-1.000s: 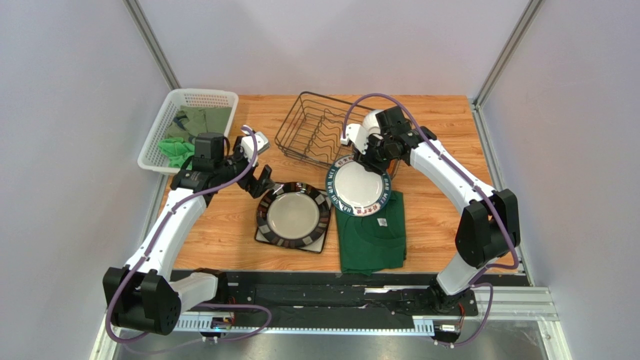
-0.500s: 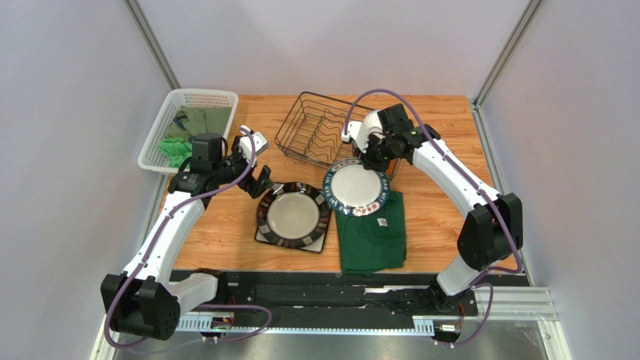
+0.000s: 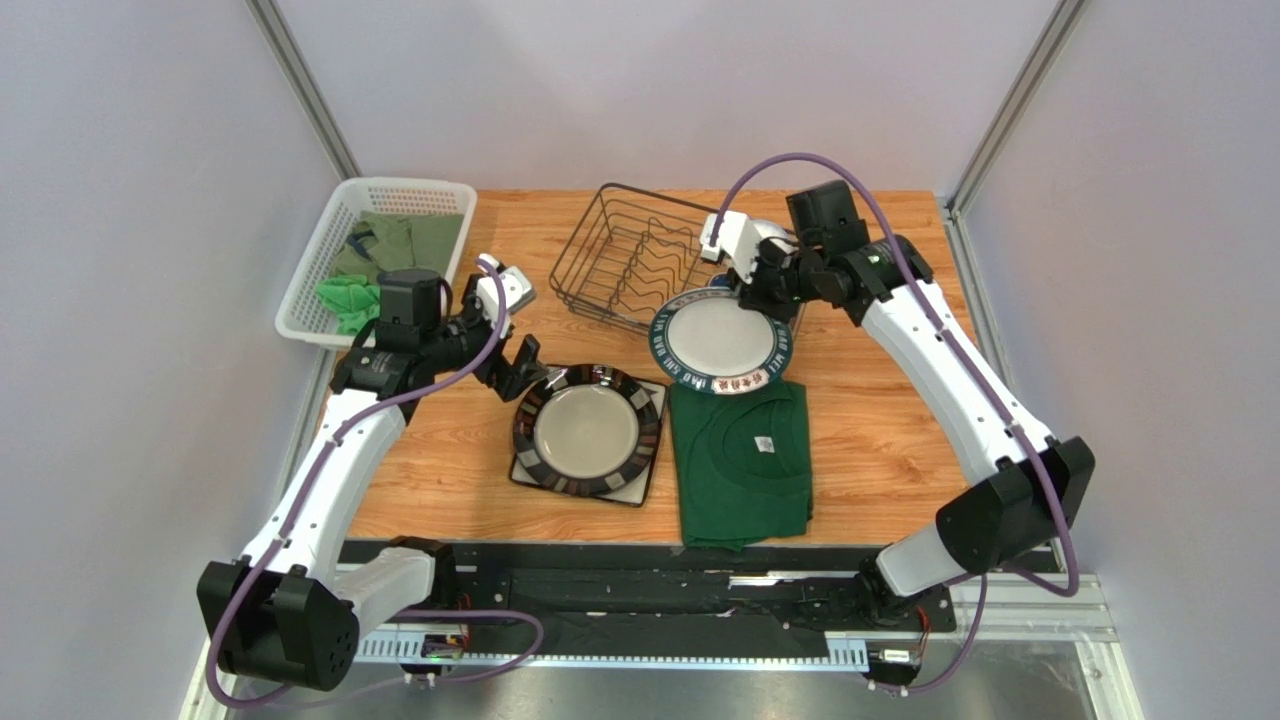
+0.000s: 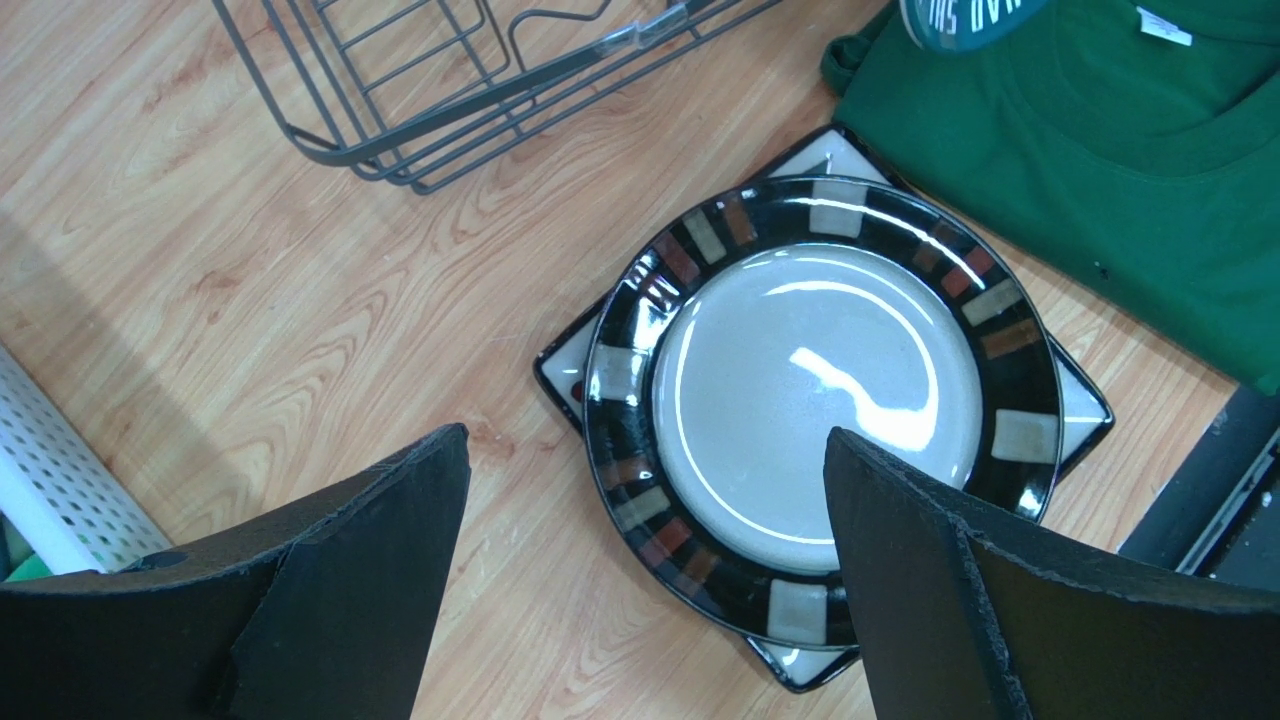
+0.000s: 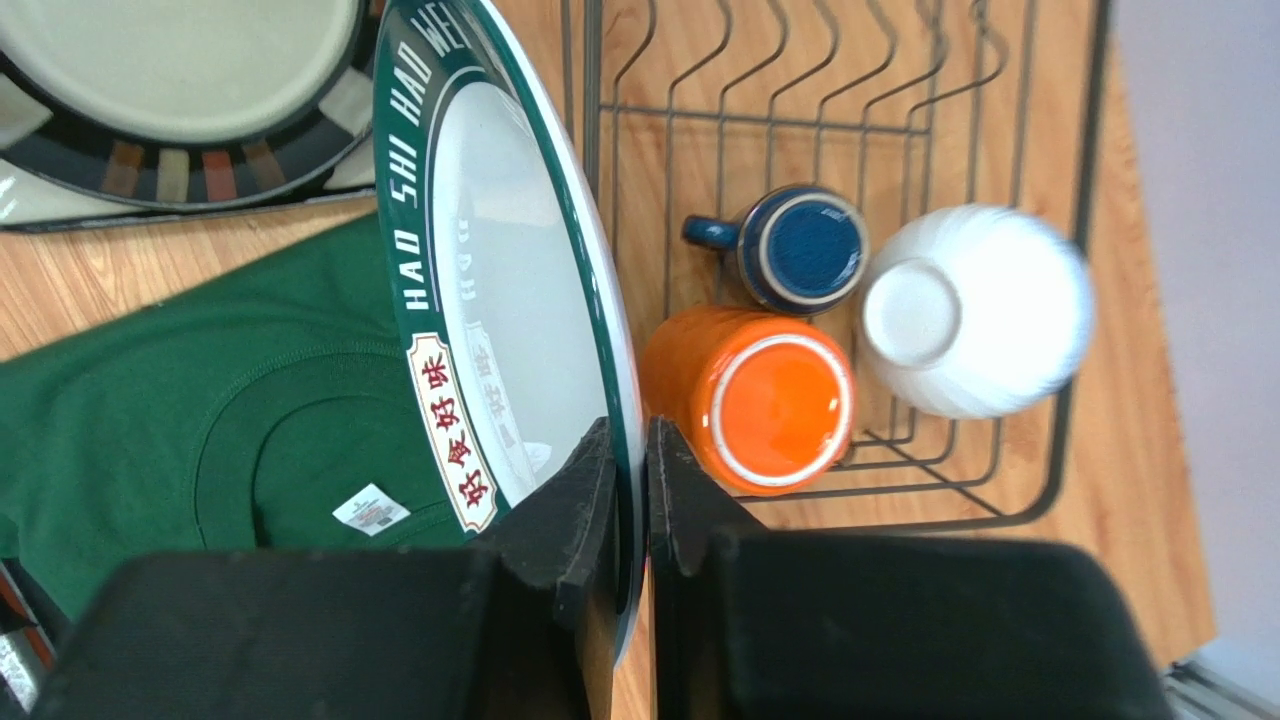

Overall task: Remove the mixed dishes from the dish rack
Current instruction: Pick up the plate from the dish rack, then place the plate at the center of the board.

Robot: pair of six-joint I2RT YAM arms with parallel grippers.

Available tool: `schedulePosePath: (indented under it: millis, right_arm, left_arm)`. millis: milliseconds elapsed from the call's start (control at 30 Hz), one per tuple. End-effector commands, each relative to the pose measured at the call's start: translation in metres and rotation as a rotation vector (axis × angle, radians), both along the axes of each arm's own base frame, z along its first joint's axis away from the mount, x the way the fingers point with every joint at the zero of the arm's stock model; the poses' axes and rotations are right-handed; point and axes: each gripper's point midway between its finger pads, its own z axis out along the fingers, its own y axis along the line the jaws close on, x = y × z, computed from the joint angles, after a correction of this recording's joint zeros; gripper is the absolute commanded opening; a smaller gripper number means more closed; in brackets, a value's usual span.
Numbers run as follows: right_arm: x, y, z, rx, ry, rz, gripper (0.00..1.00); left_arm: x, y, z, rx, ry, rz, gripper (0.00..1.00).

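Reading the desk (image 3: 879, 435) from above as a dial with the arm bases at 6 o'clock, I judge the unloading about half done.

At 10 o'clock the white basket (image 3: 406, 185) holds only green cloths (image 3: 394, 243) and has no part in the job. Just right of it the left hand (image 4: 643, 443) hangs over the wood with its fingers spread wide, gripping nothing.

At its 4 o'clock lies the finished work. The black-rimmed plate (image 3: 586, 432) rests flat on the square plate (image 4: 568, 368), whose corners show from under it. Both are out on the desk.

At 12 o'clock stands the dish rack (image 3: 576, 255), its left part bare of dishes. The right wrist view shows what remains at its right end: the dark blue mug (image 5: 804, 248), the orange mug (image 5: 759, 398) just beside it and the white bowl (image 5: 977, 308), all bottom up.

The right hand (image 5: 631, 450) is pressed together on the rim of the green-rimmed plate (image 3: 718, 333). The plate sits at the rack's 5 o'clock corner, over the far edge of the green shirt (image 3: 744, 465). I cannot tell whether it touches the shirt.

Left to do: set this plate down, then clear the two mugs and the bowl.
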Motion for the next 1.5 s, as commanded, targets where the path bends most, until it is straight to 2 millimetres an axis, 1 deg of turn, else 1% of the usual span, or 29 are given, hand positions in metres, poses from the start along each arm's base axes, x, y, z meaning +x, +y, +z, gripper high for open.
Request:
schedulePosePath:
  millis: [0, 100, 200, 333, 367, 400, 467, 533, 600, 633, 733, 833, 1067, 1100, 1167, 1200, 1267, 1367, 1467]
  right_arm:
    - [-0.016, 0.011, 0.065, 0.138, -0.113, 0.046, 0.00]
    - [-0.023, 0.017, 0.073, 0.188, -0.088, 0.045, 0.00]
    - [-0.032, 0.024, 0.071, 0.229, -0.038, 0.052, 0.00]
    - [-0.044, 0.035, 0.072, 0.304, -0.002, 0.059, 0.00]
    - [-0.044, 0.040, 0.074, 0.329, 0.002, 0.051, 0.00]
    - [-0.048, 0.044, 0.069, 0.335, 0.017, 0.058, 0.00]
    - [-0.050, 0.051, 0.073, 0.365, 0.014, 0.053, 0.00]
    - [-0.053, 0.058, 0.067, 0.362, 0.019, 0.056, 0.00]
    - [-0.055, 0.068, 0.069, 0.376, 0.003, 0.059, 0.00]
    - [-0.057, 0.071, 0.066, 0.378, 0.006, 0.059, 0.00]
    - [-0.060, 0.083, 0.067, 0.393, 0.004, 0.063, 0.00]
    - [-0.063, 0.092, 0.065, 0.397, 0.016, 0.071, 0.00]
    - [-0.066, 0.106, 0.066, 0.435, 0.037, 0.085, 0.00]
    - [-0.066, 0.108, 0.066, 0.439, 0.043, 0.089, 0.00]
    - [-0.068, 0.111, 0.067, 0.452, 0.053, 0.092, 0.00]
    - [-0.068, 0.112, 0.066, 0.452, 0.061, 0.095, 0.00]
    - [-0.070, 0.115, 0.064, 0.455, 0.075, 0.101, 0.00]
    - [-0.072, 0.115, 0.059, 0.451, 0.087, 0.103, 0.00]
    - [-0.073, 0.115, 0.052, 0.443, 0.100, 0.107, 0.02]
  left_arm:
    - [-0.003, -0.008, 0.033, -0.041, -0.081, -0.042, 0.96]
    - [-0.005, -0.009, 0.037, -0.046, -0.077, -0.047, 0.96]
    - [-0.009, -0.013, 0.043, -0.071, -0.069, -0.064, 0.96]
    - [-0.019, -0.026, 0.055, -0.146, -0.068, -0.125, 0.95]
    - [-0.020, -0.028, 0.055, -0.161, -0.062, -0.137, 0.95]
    - [-0.023, -0.033, 0.061, -0.196, -0.062, -0.159, 0.95]
    - [-0.027, -0.039, 0.063, -0.230, -0.047, -0.182, 0.94]
    - [-0.030, -0.046, 0.069, -0.270, -0.036, -0.206, 0.94]
    - [-0.031, -0.051, 0.070, -0.283, -0.026, -0.211, 0.94]
    - [-0.035, -0.057, 0.070, -0.286, -0.017, -0.231, 0.93]
    - [-0.044, -0.068, 0.071, -0.301, 0.002, -0.279, 0.93]
    - [-0.048, -0.075, 0.071, -0.317, 0.026, -0.303, 0.93]
    - [-0.042, -0.079, 0.062, -0.303, 0.036, -0.309, 0.92]
    - [-0.041, -0.081, 0.060, -0.302, 0.039, -0.312, 0.86]
    - [-0.041, -0.083, 0.054, -0.298, 0.056, -0.317, 0.81]
    - [-0.040, -0.083, 0.054, -0.299, 0.059, -0.316, 0.77]
    - [-0.038, -0.084, 0.050, -0.295, 0.066, -0.319, 0.71]
    - [-0.038, -0.085, 0.051, -0.300, 0.070, -0.332, 0.59]
    - [-0.039, -0.087, 0.052, -0.308, 0.074, -0.348, 0.36]
